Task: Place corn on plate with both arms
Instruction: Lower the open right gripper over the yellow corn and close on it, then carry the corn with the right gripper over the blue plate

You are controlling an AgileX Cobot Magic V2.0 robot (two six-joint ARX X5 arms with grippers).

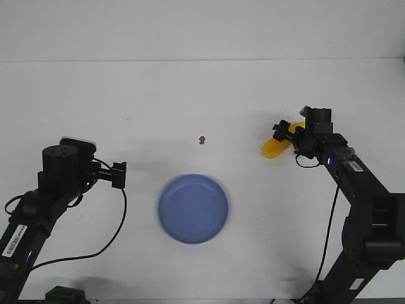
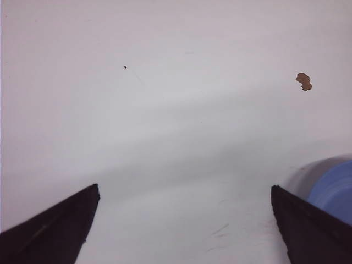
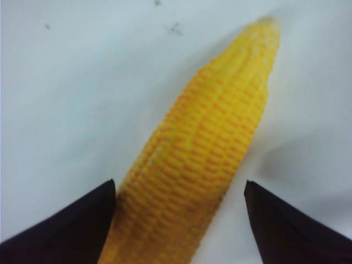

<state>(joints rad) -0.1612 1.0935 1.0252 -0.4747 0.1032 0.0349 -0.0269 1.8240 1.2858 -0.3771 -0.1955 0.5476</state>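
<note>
The yellow corn (image 1: 273,148) lies on the white table at the right, tapered tip pointing away from the right arm. My right gripper (image 1: 288,136) is open with its jaws on either side of the cob's thick end. In the right wrist view the corn (image 3: 209,143) runs between the fingers of that gripper (image 3: 179,182): one finger touches it, the other stands clear. The blue plate (image 1: 193,208) sits empty at the front middle. My left gripper (image 1: 119,174) is open and empty, left of the plate; in the left wrist view the gripper (image 2: 185,187) is over bare table with the plate's rim (image 2: 335,190) at the edge.
A tiny brown speck (image 1: 202,139) lies on the table beyond the plate, between the two arms; it also shows in the left wrist view (image 2: 303,81). The table's far edge meets a white wall.
</note>
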